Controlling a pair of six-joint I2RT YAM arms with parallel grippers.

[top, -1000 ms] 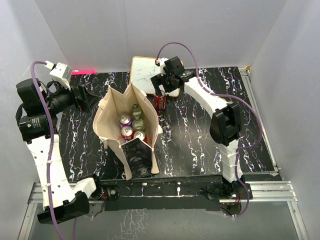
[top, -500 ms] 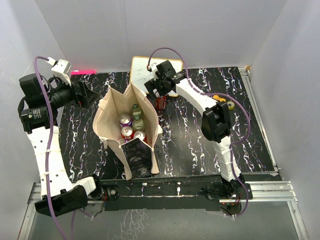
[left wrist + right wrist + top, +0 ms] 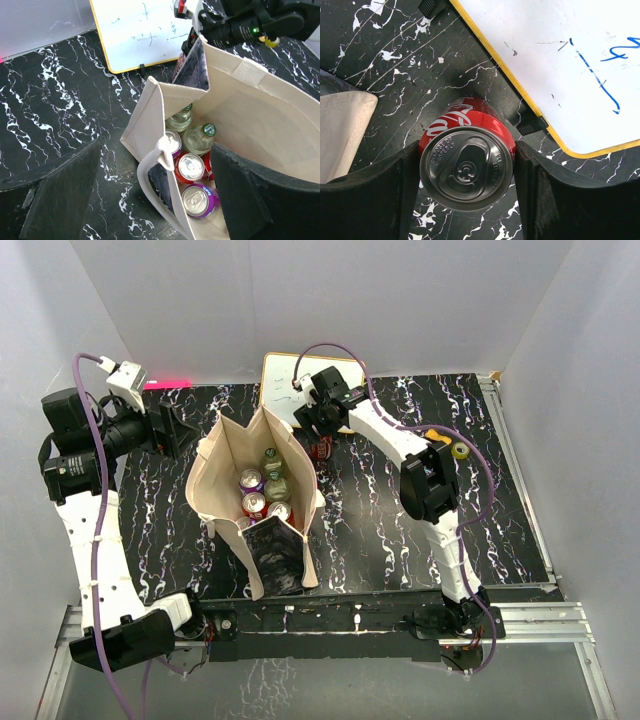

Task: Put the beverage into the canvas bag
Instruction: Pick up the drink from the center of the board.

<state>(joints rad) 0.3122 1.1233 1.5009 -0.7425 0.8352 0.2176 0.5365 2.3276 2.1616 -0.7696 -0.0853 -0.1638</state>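
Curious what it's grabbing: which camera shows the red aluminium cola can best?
The right wrist view: the red aluminium cola can fills the frame, lid and logo clear. The top external view shows only a small red patch; the left wrist view, a sliver behind the beige canvas bag.

The red can [image 3: 465,165] stands hemmed between canvas bag [image 3: 342,130] and white board [image 3: 545,60].

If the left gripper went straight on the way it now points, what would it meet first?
Probably the near rim of the canvas bag; past that, the cans standing inside. Depth is hard to judge from the wrist view.
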